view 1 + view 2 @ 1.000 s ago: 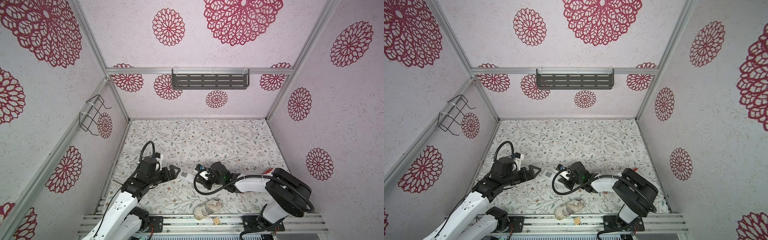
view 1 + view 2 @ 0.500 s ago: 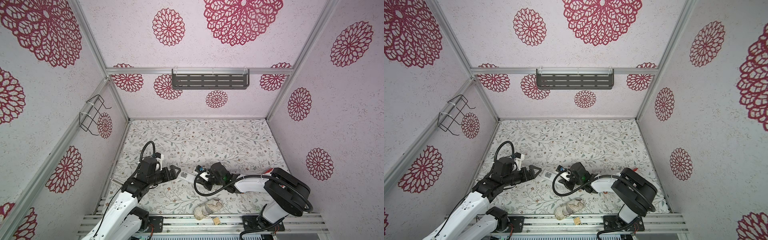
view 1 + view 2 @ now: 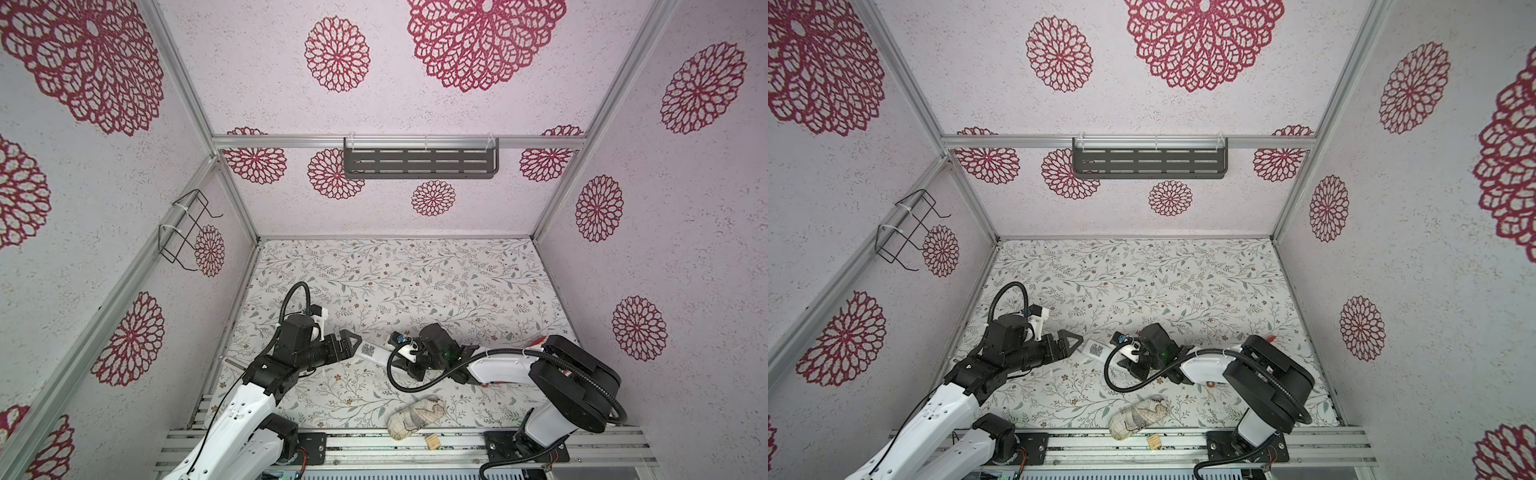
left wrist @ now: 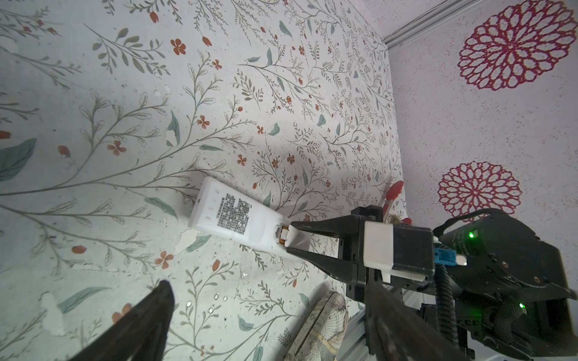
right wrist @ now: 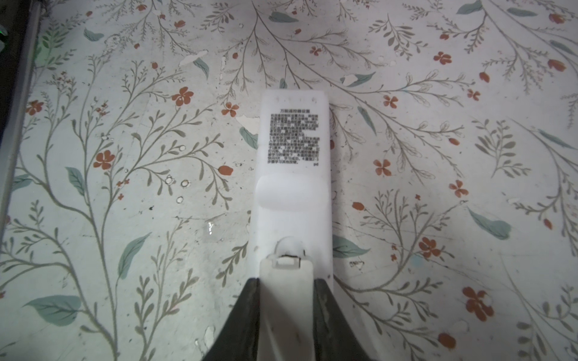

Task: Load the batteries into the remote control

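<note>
The table [image 3: 415, 282] under me is a pale sheet printed with grey-green sprigs and small rust flowers, scuffed and chipped in places in my wrist views. Pale walls with big crimson rosettes box it in on three sides, joined by aluminium rails. A grey slotted shelf [image 3: 419, 163] hangs on the back wall at 12 o'clock and a black wire rack [image 3: 185, 230] on the wall toward 10 o'clock. The remote control [image 3: 372, 352] lies flat just 7 o'clock of the table's middle, back up, its printed label showing. My right jaws stand narrow, closed on its 3 o'clock end, dark fingers [image 5: 247, 312] against either side of the white cover there. A small orange-brown bit [image 4: 283, 236] shows at that end, too small to name. My left jaws are spread wide, holding nothing, just off the remote's 9 o'clock end. A beige cloth bundle [image 3: 417, 417] sits at the 6 o'clock edge and a red-handled tool [image 4: 394, 190] near 3 o'clock.
</note>
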Available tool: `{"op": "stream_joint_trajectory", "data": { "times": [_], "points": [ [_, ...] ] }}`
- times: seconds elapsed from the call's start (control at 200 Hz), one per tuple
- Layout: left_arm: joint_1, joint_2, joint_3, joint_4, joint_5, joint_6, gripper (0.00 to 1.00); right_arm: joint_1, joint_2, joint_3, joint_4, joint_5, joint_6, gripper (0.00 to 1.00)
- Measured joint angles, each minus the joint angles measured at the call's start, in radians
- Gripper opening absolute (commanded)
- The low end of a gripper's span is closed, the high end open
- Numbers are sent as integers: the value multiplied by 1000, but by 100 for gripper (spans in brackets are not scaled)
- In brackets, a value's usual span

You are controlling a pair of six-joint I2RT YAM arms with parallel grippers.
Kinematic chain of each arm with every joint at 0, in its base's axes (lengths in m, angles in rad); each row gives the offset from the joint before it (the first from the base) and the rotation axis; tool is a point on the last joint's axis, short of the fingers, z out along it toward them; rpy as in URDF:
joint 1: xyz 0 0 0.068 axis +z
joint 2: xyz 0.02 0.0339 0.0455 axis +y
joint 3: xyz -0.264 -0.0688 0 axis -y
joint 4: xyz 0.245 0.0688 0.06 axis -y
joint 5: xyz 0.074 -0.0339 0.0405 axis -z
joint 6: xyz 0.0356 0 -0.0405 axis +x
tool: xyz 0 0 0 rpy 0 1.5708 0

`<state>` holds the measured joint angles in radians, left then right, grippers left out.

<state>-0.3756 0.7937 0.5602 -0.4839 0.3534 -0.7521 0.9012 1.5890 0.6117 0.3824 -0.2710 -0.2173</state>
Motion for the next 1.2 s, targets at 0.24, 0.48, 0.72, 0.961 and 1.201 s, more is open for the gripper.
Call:
{"op": "stream_joint_trajectory", "data": {
  "times": [0.24, 0.48, 0.72, 0.961, 1.201],
  "points": [
    [0, 0, 0, 0, 0, 0, 98, 0, -6, 0, -37, 5, 0, 35],
    [0, 0, 0, 0, 0, 0, 98, 0, -25, 0, -65, 4, 0, 41],
    [0, 0, 0, 0, 0, 0, 98, 0, -71, 0, -81, 1, 0, 46],
    [-16, 26, 0, 23, 5, 0, 98, -4, -117, -8, -91, 5, 27, 31],
    [-80, 114, -17, 143, 22, -15, 85, -15, -130, -49, -93, 7, 88, 17]
  ]
}}
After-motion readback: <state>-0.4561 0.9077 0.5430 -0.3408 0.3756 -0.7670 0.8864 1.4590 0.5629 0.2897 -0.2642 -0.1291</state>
